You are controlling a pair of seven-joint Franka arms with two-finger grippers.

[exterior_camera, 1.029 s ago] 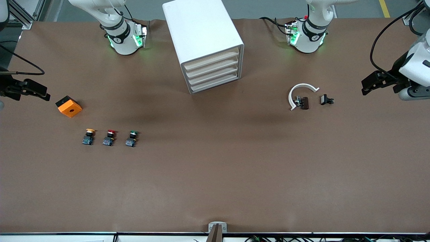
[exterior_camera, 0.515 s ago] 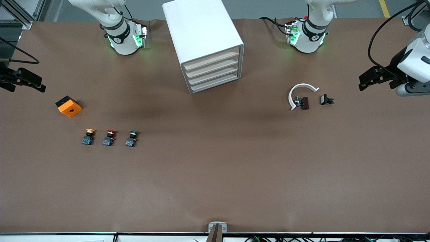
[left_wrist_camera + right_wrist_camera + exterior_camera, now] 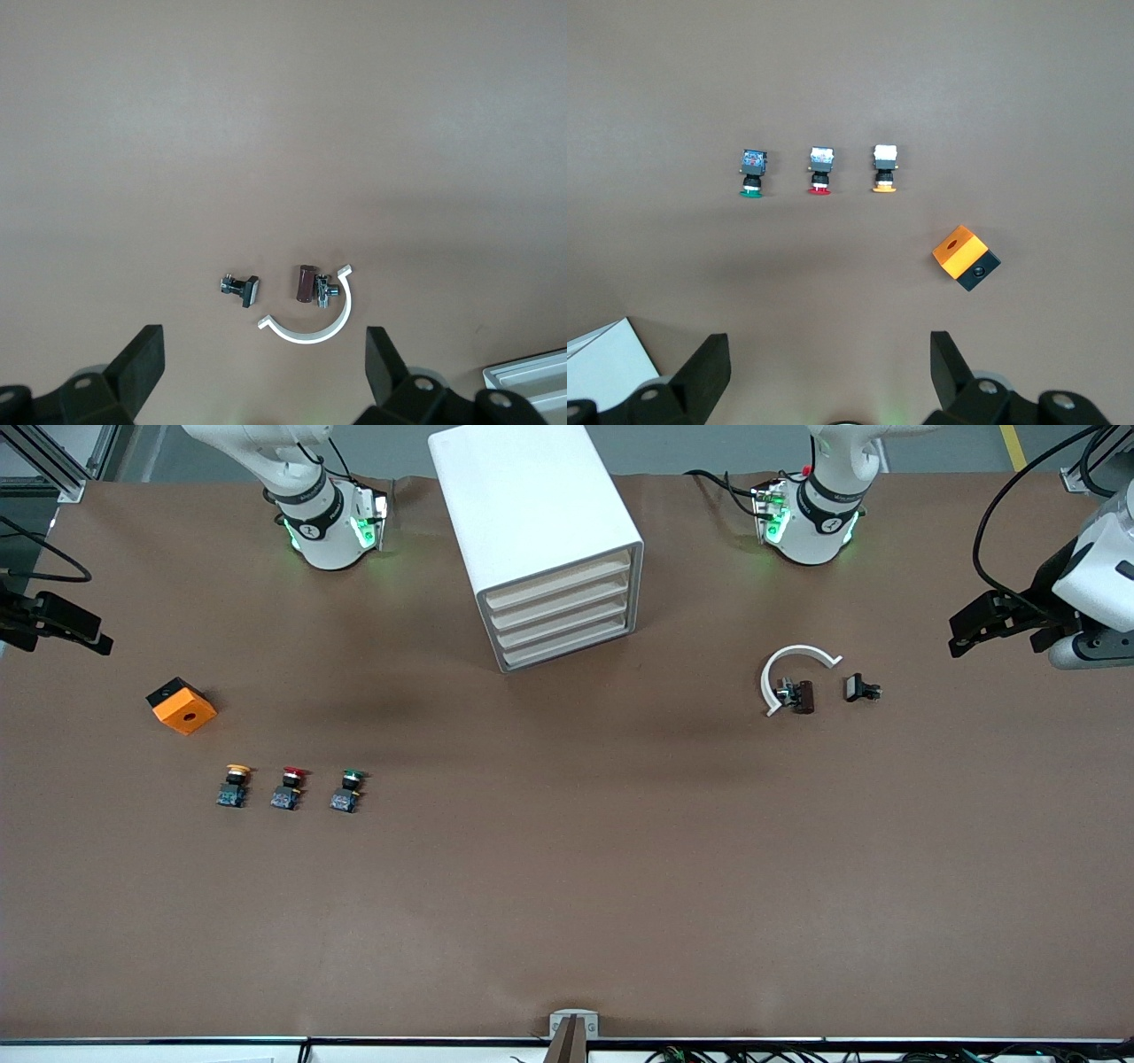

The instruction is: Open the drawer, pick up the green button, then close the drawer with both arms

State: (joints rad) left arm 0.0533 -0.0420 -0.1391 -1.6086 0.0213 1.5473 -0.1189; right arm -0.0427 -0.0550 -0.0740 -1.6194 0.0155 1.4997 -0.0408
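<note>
The table (image 3: pixel 567 886) is covered in a matte brown sheet, slightly rippled. The cabinet (image 3: pixel 532 531), a smooth white box with rounded corners, stands on it between the two arm bases, and its four cream-fronted drawers are all pushed in flush; the lowest drawer (image 3: pixel 567 644) sits just above the table.

Well away from the cabinet, at the left arm's end of the table, hangs the left claw (image 3: pixel 961 636), black and blocky, its fingers spread wide with nothing between them. At the right arm's end hangs the right claw (image 3: pixel 89 638), equally wide open and empty. Against half a second ago, both claws sit a little higher in the front view; nothing on the table has shifted.

Nearer the front camera than the cabinet, toward the right arm's end, lies an orange cube (image 3: pixel 182 705) with a black side and a round hole. Nearer still stand three small buttons in a row: yellow-capped (image 3: pixel 233 786), red-capped (image 3: pixel 287 788), and the green button (image 3: pixel 347 790), closest to the cabinet, untouched.

Toward the left arm's end lie a white plastic half-ring (image 3: pixel 791 669), a brown cylinder part (image 3: pixel 802 696) inside its curve, and a small black clip (image 3: pixel 859 688) beside it.
</note>
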